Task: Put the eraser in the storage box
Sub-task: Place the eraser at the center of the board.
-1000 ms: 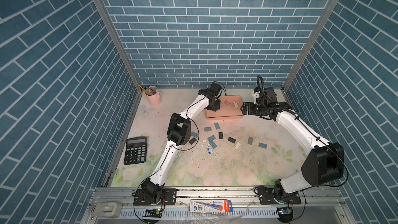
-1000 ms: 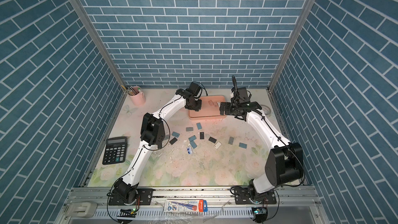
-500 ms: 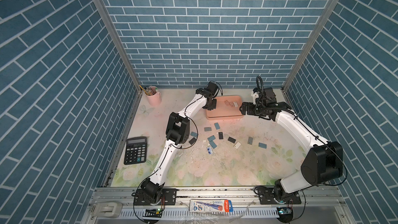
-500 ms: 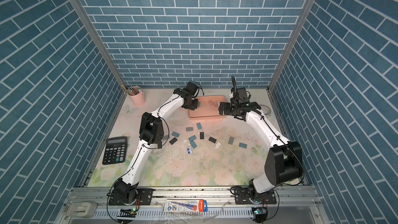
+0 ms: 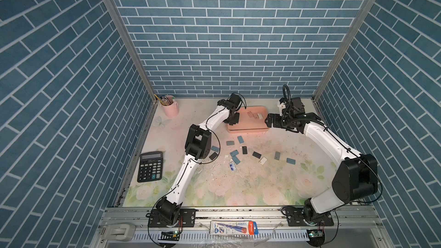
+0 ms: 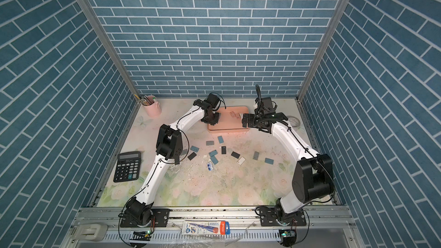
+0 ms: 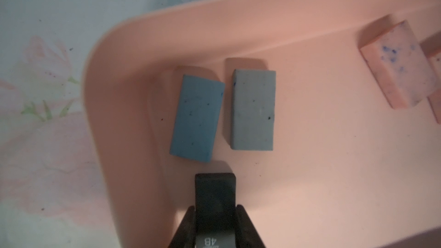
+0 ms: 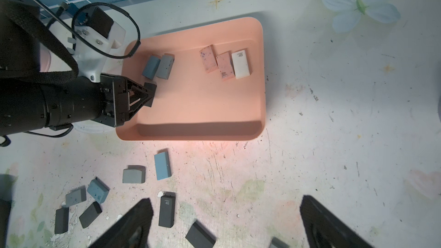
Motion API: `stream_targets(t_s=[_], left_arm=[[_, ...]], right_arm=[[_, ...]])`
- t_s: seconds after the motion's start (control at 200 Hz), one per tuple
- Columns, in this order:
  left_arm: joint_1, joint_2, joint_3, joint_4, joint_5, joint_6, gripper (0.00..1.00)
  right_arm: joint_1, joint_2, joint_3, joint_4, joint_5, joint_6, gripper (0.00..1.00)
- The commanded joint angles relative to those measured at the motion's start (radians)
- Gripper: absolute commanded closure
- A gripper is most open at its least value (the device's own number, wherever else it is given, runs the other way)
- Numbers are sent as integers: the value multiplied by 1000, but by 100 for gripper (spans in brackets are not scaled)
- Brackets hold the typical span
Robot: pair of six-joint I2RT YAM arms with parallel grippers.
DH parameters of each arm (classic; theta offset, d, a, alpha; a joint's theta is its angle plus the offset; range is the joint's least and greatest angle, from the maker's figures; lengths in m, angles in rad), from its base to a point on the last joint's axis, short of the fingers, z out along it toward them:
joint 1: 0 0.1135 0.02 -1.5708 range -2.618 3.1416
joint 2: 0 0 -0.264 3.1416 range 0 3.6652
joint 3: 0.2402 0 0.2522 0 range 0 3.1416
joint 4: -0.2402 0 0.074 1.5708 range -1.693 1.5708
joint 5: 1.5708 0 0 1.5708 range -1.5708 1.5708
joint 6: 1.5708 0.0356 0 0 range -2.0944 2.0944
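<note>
Spreading across the lower middle, the floral surface [image 5: 238,182] meets blue-brick walls [image 5: 226,44]; left tool [image 7: 214,208] clamps an eraser [image 7: 214,189], right tool [image 8: 226,202] apart.

Printed "4B" in white, upside down to the wrist camera, on the held black eraser [image 7: 214,192] in the left gripper [image 7: 214,211]. Same "4B" on the white eraser [image 8: 241,64] and the pink eraser [image 8: 225,66] inside the storage box [image 8: 262,87], and on the loose black eraser [image 8: 166,211] on the table [image 8: 334,139]. Too small to read: print on the blister package [image 5: 233,227] and on the calculator [image 5: 150,170] keys.
</note>
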Motion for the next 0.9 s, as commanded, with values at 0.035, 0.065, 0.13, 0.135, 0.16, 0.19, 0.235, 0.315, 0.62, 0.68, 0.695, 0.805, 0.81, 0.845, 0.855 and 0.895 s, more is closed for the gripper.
stream_targets(t_s=[0.035,0.065,0.13,0.135,0.16,0.19,0.235,0.315,0.62,0.68,0.695,0.805,0.81,0.845,0.855,0.895], left_arm=[[9,22,23,-40,-2,5,64],[9,20,28,-43,0,5,60],[9,14,38,-49,9,1,50],[9,13,39,-50,10,0,50],[9,9,43,-51,14,-2,49],[9,1,44,-52,21,-8,49],[8,-14,41,-47,25,-13,49],[9,-43,32,-35,47,-24,47],[-15,-198,4,-5,125,-41,26],[-25,-250,-31,21,145,-43,16],[-27,-262,-43,29,150,-44,14],[-43,-361,-137,80,186,-55,0],[-44,-365,-141,82,187,-55,0],[-51,-398,-175,99,200,-58,0],[-52,-408,-187,103,205,-59,0],[-62,-447,-231,125,218,-62,1]], right_arm=[[-3,8,7,4,-8,44,1],[-4,8,9,1,-9,43,2],[-3,7,12,-6,-5,42,1],[-3,7,12,-6,-4,42,1],[-3,6,14,-11,-1,41,2],[-3,5,15,-17,4,40,2],[-2,4,20,-34,15,40,1],[-4,0,26,-68,31,38,1],[-25,-80,-118,-185,158,83,13],[-25,-95,-171,-195,168,95,14],[-25,-98,-184,-198,169,99,14],[-25,-95,-267,-202,156,123,16],[-25,-93,-269,-202,156,125,17],[-25,-84,-290,-196,150,133,18],[-23,-81,-295,-195,149,136,18],[-21,-68,-312,-188,145,142,19]])
